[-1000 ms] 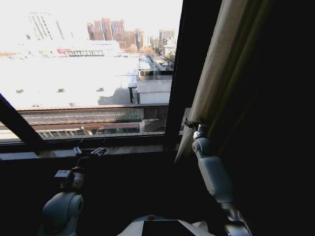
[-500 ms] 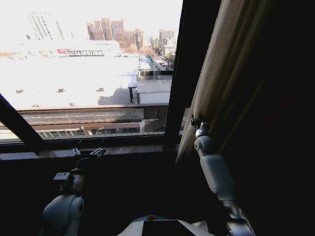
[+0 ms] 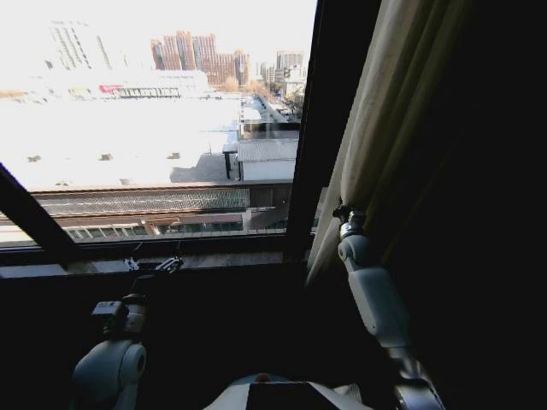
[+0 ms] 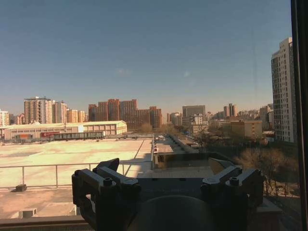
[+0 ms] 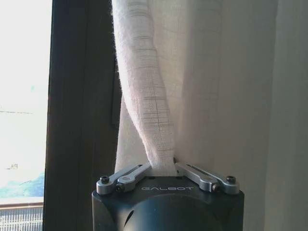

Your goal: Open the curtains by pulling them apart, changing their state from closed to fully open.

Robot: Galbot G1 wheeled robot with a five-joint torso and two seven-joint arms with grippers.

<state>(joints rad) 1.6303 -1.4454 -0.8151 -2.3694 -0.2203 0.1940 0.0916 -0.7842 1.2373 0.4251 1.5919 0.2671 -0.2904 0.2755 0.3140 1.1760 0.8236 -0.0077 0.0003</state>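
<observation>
Our right gripper (image 3: 344, 213) is clamped on a gathered fold of the curtains (image 3: 389, 128), just to the right of the dark window frame (image 3: 329, 111); from the right wrist camera we see the same gripper (image 5: 163, 169) with its metal fingers (image 5: 126, 177) drawn in against the twisted rope of sheer white fabric (image 5: 149, 110) that rises from between them. The rest of the cloth hangs in long pleats beside the frame, bunched well to its right, and the glass to the left of the frame is uncovered, showing rooftops and distant towers. Our left gripper (image 3: 155, 265) sits low, to the left of the frame and level with the window sill (image 3: 102, 265), apart from the fabric. From its own wrist camera our left gripper (image 4: 166, 180) points out through the glass with its dark fingers (image 4: 103, 185) spread and nothing between them.
</observation>
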